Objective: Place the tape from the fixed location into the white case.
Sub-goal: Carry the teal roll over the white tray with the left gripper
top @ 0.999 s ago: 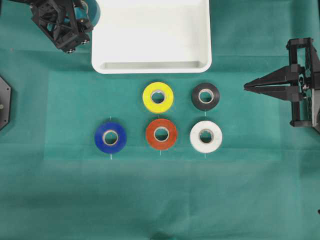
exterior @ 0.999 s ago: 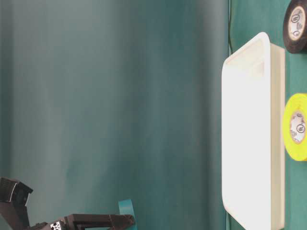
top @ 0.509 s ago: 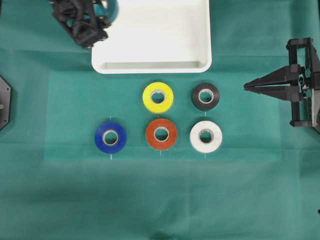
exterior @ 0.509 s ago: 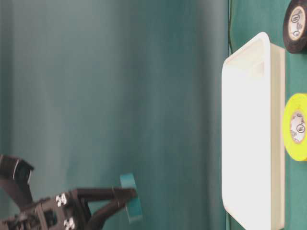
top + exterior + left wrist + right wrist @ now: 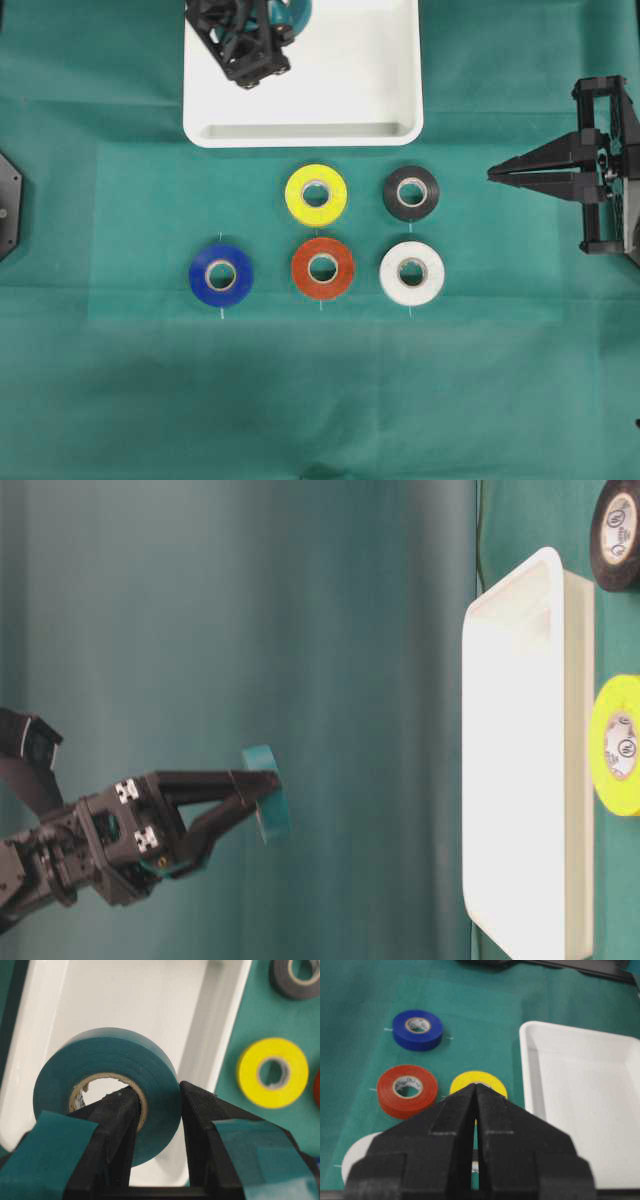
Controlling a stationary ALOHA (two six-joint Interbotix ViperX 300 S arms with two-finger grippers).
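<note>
**Above the white case: carry nearly done, release comes next**

Over the white case (image 5: 330,80), the left tool (image 5: 157,1110) pinches the teal tape (image 5: 107,1092) through its core, held clear above. Next: lower, then spread the jaws. The right tool (image 5: 476,1092) rests pressed together.

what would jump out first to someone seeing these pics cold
Probably the teal tape, pinched through its wall by the left gripper above the white case at the top of the overhead view. Next, five colourful rolls lie on the green cloth below the case, while the right gripper sits shut at the right edge.
</note>
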